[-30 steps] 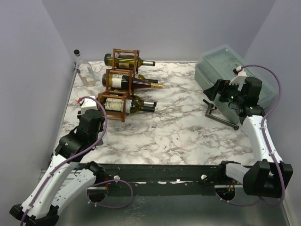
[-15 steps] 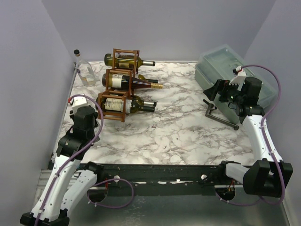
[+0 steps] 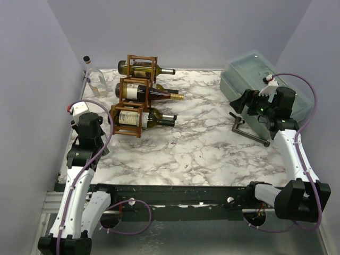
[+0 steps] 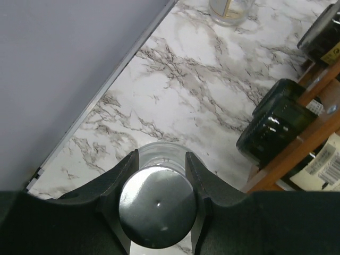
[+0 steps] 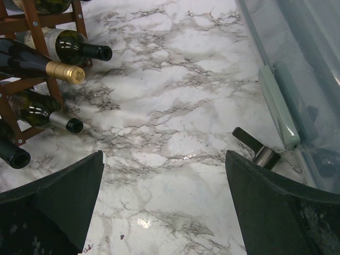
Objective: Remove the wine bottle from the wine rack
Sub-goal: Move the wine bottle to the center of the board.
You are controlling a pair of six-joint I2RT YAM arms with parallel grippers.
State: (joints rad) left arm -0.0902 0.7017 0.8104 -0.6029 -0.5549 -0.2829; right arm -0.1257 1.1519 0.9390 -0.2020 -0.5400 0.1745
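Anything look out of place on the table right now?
Nothing spilled or broken. The only stray is a dark metal bar lying loose on the marble beside the translucent bin, well right of the wine rack, whose bottles lie in their cells.

The middle of the table (image 3: 202, 151) lies bare from the near edge to the far edge — a wide lane between two clusters. Toward the far-left corner the wine rack (image 3: 142, 125) blocks the way, and its bottle necks (image 3: 166, 118) jut rightward into the open marble. A clear bottle (image 3: 95, 81) stands upright in the far-left corner, with only a narrow gap between it and the rack. By the left edge, the left gripper (image 4: 160, 157), closed around a round glass thing (image 4: 156, 207), fills the strip beside the rack's lowest tier. A lidded bin (image 3: 260, 79) takes the far-right corner — a metal handle (image 3: 249, 132) lies just in front.
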